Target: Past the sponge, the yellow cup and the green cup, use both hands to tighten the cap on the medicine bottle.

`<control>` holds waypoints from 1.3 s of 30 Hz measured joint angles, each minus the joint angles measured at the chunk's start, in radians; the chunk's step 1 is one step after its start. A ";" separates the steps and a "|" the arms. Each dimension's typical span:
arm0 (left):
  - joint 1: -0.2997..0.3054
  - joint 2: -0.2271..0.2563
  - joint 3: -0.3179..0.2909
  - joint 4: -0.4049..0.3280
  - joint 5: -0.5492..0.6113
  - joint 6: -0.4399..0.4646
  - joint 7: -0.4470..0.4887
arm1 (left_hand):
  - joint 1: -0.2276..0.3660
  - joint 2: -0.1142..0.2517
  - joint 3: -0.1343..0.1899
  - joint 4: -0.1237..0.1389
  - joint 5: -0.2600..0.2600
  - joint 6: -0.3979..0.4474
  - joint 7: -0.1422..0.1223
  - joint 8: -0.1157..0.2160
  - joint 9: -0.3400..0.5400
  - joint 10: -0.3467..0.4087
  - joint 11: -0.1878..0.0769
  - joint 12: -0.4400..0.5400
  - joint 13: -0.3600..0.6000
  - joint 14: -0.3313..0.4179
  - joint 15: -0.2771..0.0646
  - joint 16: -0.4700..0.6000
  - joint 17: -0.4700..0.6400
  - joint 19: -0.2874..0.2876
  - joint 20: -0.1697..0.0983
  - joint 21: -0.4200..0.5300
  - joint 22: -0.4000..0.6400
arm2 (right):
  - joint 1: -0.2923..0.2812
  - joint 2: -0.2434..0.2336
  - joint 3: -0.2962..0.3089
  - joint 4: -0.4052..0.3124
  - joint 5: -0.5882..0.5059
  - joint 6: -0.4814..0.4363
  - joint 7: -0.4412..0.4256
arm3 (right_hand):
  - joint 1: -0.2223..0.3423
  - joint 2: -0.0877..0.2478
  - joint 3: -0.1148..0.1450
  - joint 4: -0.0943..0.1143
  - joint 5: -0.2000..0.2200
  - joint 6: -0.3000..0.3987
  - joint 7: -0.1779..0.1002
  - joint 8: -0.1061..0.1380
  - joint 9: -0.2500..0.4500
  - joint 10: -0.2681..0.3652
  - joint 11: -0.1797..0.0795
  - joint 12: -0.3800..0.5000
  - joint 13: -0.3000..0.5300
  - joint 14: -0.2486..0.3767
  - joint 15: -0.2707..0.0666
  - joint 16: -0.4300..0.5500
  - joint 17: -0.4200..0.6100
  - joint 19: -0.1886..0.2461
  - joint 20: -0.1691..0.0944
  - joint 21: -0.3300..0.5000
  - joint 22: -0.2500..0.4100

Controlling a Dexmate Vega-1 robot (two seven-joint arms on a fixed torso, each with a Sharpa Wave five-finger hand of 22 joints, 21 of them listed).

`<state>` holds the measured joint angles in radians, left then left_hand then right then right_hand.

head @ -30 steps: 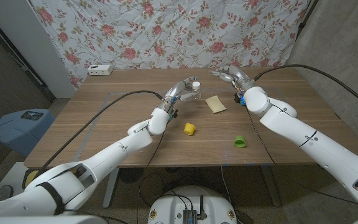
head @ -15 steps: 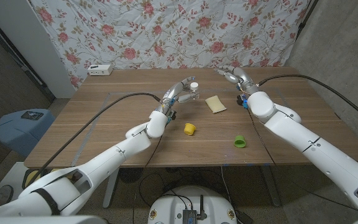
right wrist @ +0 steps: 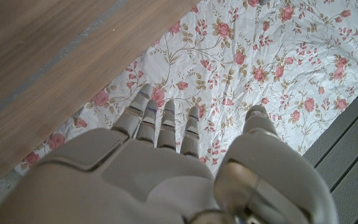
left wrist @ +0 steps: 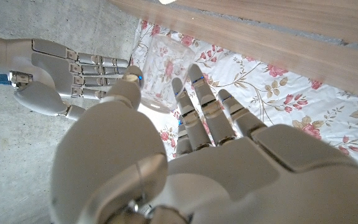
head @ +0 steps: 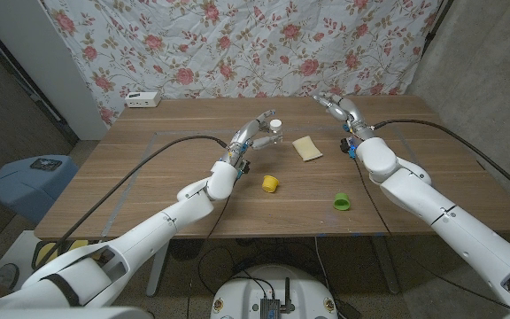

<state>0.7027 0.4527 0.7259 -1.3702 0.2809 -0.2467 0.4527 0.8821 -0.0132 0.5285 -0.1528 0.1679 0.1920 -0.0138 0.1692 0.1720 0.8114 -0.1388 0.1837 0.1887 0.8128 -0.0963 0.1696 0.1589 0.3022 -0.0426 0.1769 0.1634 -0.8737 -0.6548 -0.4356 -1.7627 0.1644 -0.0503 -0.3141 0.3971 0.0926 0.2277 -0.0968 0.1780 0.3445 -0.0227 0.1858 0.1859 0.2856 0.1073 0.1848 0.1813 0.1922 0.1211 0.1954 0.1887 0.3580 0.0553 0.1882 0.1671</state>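
Past the sponge, my left hand [head: 253, 135] grips the clear white-capped medicine bottle [head: 274, 130]; my right hand [head: 336, 107], fingers apart and empty, has drifted away, so tightening waits.

white rectangular power strip [head: 142, 99] at table's 11 o'clock corner | wooden table [head: 149, 177] | floral fabric backdrop [head: 237, 44] at 12 o'clock | blue round bin [head: 29, 182] at 9 o'clock
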 measured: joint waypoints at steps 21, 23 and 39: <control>0.013 0.000 -0.004 0.022 -0.037 0.002 -0.043 | -0.005 -0.005 -0.036 0.000 0.000 -0.044 -0.016 0.000 0.000 -0.020 -0.025 0.000 0.000 -0.049 0.015 0.000 0.002 -0.053 0.001 0.000 0.002 | -0.003 0.093 0.028 0.187 0.100 0.255 0.019 | -0.018 0.010 0.000 0.000 0.000 -0.002 0.020 0.000 -0.005 0.011 0.003 0.004 0.000 -0.003 -0.036 0.000 0.000 -0.002 -0.034 0.000 0.000; 0.014 0.003 -0.003 0.023 -0.039 0.004 -0.050 | -0.005 -0.005 -0.035 0.000 0.000 -0.044 -0.016 0.000 0.000 -0.020 -0.025 0.000 0.000 -0.054 0.018 0.000 0.002 -0.053 0.001 0.000 0.002 | 0.001 0.099 0.028 0.201 0.106 0.268 0.023 | -0.018 0.010 0.000 0.000 0.000 0.002 0.023 0.000 -0.005 0.011 0.003 0.004 0.000 -0.003 -0.036 0.000 0.000 -0.002 -0.034 0.000 0.000; 0.022 0.009 0.009 0.033 -0.027 0.012 -0.048 | -0.005 -0.005 -0.042 0.007 0.000 -0.055 -0.017 0.005 0.000 -0.024 -0.029 0.000 -0.001 -0.062 0.021 0.000 0.002 -0.058 0.007 0.000 0.002 | 0.011 0.130 0.028 0.270 0.134 0.339 0.040 | -0.038 0.019 0.000 0.009 0.000 -0.009 0.037 0.000 -0.004 0.011 0.004 0.004 0.000 -0.016 -0.048 0.000 0.005 -0.002 -0.045 0.000 0.000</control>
<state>0.7243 0.4621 0.7348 -1.3372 0.2540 -0.2347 0.4043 0.8767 -0.0186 0.4861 -0.1462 0.1680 0.1371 -0.0304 0.1742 0.1722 0.7875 -0.1675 0.1833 0.1882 0.7511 -0.0758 0.1696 0.1608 0.2441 -0.0358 0.1769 0.1654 -0.8624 -0.5244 -0.4072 -1.4926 0.2985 0.2883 -0.2743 0.3589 0.1121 0.2273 -0.0883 0.1780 0.3357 0.0146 0.1858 0.1814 0.2967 0.1108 0.1888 0.1815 0.1764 0.0730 0.1954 0.1933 0.3560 0.0107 0.1882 0.1673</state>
